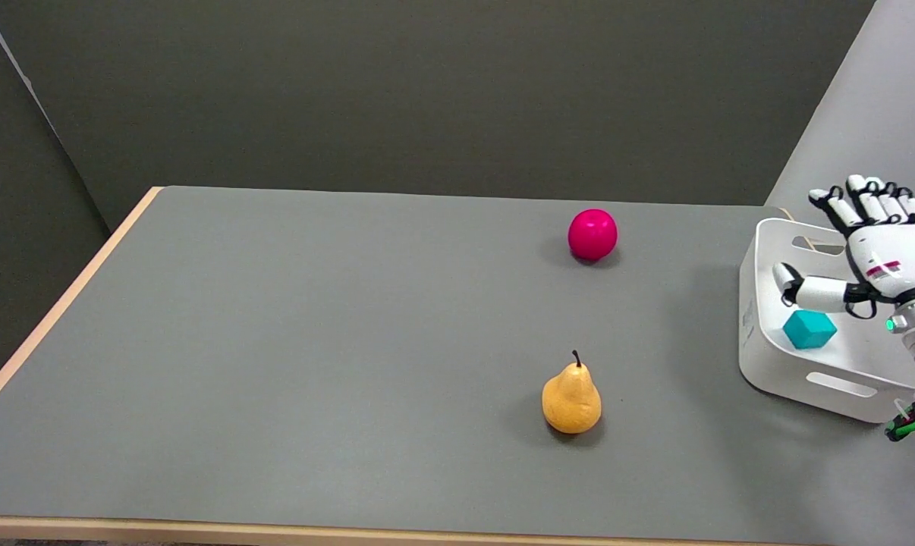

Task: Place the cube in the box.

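A teal cube (809,329) lies on the floor of a white box (761,364) with cut-out handles, at the table's right edge. My right hand (875,250) hovers above the box with its fingers spread and pointing up and away. It holds nothing, and its thumb reaches out to the left just above the cube without touching it.
A magenta ball (592,234) sits on the grey table (313,341) left of the box, toward the back. A yellow pear (571,397) stands upright nearer the front. A grey wall panel rises behind the box on the right.
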Controlling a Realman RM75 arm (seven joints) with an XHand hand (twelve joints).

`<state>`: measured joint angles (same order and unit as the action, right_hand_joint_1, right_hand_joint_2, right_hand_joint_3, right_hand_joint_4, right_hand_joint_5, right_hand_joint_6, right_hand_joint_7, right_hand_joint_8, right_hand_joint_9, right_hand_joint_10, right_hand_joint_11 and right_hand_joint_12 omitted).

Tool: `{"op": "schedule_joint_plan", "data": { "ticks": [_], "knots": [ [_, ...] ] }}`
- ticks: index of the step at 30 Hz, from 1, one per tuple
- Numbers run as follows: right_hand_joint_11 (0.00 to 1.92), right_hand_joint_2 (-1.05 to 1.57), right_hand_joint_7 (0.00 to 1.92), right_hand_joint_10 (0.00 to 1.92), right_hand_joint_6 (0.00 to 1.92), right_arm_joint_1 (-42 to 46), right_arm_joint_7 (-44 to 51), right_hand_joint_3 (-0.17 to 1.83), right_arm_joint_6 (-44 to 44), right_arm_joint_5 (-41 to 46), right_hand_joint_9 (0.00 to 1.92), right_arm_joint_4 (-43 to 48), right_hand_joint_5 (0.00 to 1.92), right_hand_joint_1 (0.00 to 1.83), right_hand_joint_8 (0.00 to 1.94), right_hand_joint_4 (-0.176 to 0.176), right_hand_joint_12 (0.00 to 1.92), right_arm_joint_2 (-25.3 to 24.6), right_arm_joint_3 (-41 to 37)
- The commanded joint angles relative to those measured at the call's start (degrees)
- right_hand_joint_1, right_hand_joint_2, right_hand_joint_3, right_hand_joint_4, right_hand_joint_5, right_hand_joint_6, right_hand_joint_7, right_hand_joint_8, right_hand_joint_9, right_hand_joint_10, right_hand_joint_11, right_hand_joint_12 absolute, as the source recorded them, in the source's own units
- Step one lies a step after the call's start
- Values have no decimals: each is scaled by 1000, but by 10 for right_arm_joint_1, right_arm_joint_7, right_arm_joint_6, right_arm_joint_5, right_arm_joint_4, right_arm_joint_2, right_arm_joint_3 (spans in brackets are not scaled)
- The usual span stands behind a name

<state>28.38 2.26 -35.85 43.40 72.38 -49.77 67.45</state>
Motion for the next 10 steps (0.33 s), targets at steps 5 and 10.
{"op": "schedule_joint_plan", "data": {
  "ticks": [5,10],
  "knots": [
    [-1,592,-1,-1,194,-13,-165,892,-183,-33,-1,60,7,274,-1,118,15,22,-13],
    [-1,581,-1,-1,257,-37,-208,969,-139,-63,-1,163,39,204,-1,112,319,35,53]
  ]
}}
